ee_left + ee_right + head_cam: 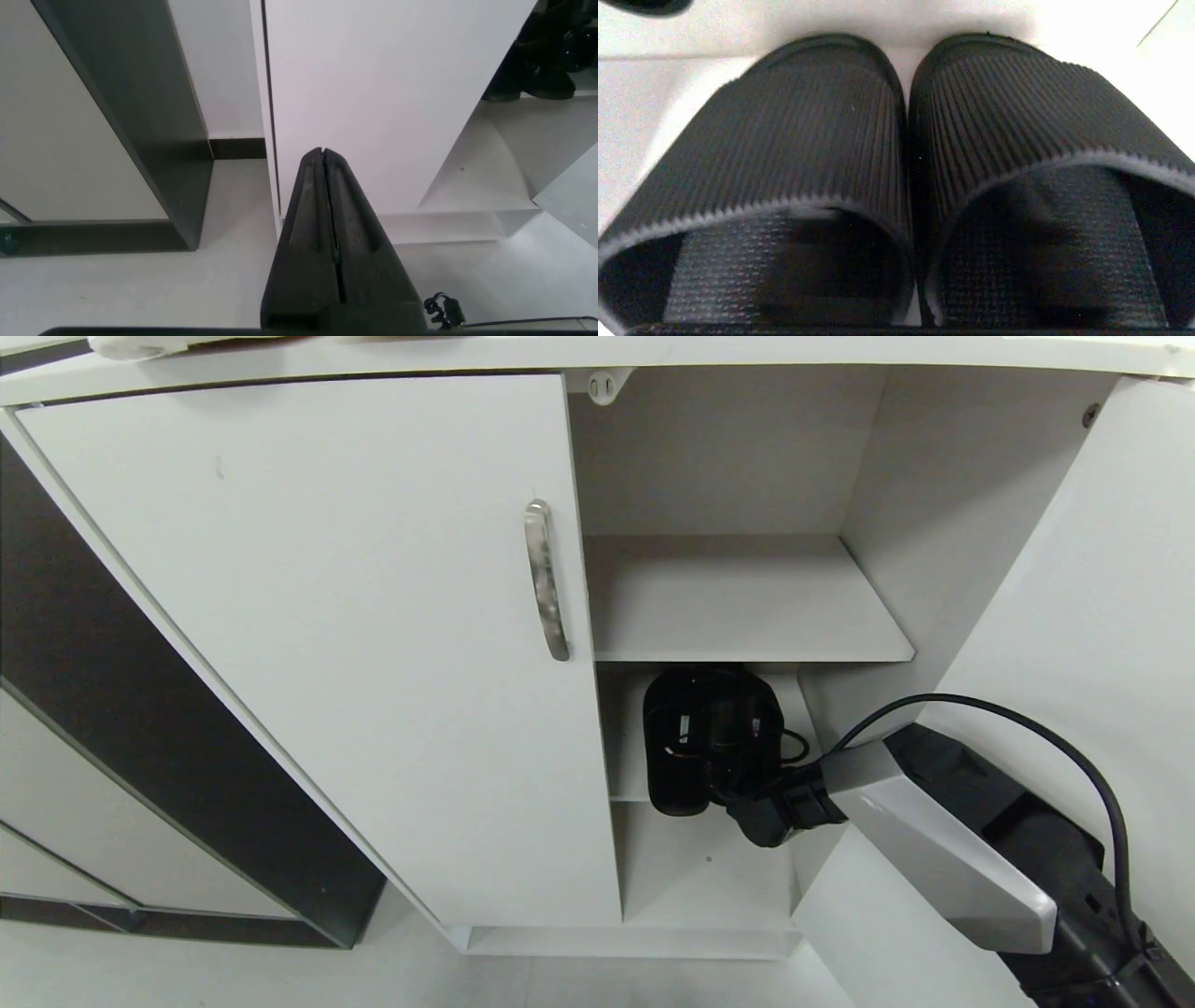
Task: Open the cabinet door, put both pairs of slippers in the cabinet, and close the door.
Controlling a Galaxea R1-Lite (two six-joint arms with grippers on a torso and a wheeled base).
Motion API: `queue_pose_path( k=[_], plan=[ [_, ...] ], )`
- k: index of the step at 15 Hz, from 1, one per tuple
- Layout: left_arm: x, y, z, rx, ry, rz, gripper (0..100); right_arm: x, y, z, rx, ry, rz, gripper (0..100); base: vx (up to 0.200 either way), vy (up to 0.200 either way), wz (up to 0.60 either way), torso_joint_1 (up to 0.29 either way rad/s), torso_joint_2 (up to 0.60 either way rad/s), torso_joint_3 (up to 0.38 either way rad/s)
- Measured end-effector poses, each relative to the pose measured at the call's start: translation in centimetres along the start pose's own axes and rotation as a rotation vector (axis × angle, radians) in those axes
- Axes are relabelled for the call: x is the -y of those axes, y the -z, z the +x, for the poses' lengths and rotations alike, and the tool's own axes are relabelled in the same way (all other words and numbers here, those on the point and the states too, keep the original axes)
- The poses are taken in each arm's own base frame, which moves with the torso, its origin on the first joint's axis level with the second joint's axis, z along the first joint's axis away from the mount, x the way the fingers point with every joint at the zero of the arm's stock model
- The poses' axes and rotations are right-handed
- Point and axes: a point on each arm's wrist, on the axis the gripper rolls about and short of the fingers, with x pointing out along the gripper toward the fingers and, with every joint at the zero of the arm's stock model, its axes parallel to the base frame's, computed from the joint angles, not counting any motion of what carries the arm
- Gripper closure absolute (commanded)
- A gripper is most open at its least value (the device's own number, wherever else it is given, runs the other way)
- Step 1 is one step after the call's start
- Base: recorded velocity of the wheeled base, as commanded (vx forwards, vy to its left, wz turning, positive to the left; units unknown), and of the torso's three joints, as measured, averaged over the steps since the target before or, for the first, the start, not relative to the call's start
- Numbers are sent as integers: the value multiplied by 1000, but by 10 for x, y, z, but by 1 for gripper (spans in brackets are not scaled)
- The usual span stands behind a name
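nearest, the left claw [322, 168] is seen pressed together with nothing in it, hanging low over the floor [121, 289] in front of the closed door [308, 616]. the right claw [747, 803] is set into the open half of the cabinet [868, 457], beside the open door [1102, 616]. whether it is spread or pinching cannot be told, since its tip is hidden by the slippers [686, 737]. this black pair is found right at that claw, the two side by side and touching, at the front edge of the lower shelf [624, 756] and under the bare upper shelf [738, 597]. whether the pair rests on the shelf or is carried cannot be told.

the slippers are judged to be light and soft, of a foam or rubber kind that gives when squeezed. the ribbed straps [813, 140] should offer a sure, non-slip surface. the pair is best taken where the two inner walls meet, so that both are caught in one pinch. a hold on one alone could let the other drop. nothing here is thought fragile.

no brand, label or writing can be read on the slippers or the cabinet.
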Motion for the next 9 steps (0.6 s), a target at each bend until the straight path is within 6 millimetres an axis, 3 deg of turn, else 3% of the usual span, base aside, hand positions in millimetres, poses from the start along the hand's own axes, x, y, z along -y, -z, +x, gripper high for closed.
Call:
queue_pose_path(
  k=[4,9],
  plan=[
    [0,0,0,0,-1,0,100,3,5,-16,-17,-9,-13,0,0,0,0,0,0,0],
    [0,0,0,0,-2,-1,100,14,5,-55,-11,-25,-11,0,0,0,0,0,0,0]
  ],
)
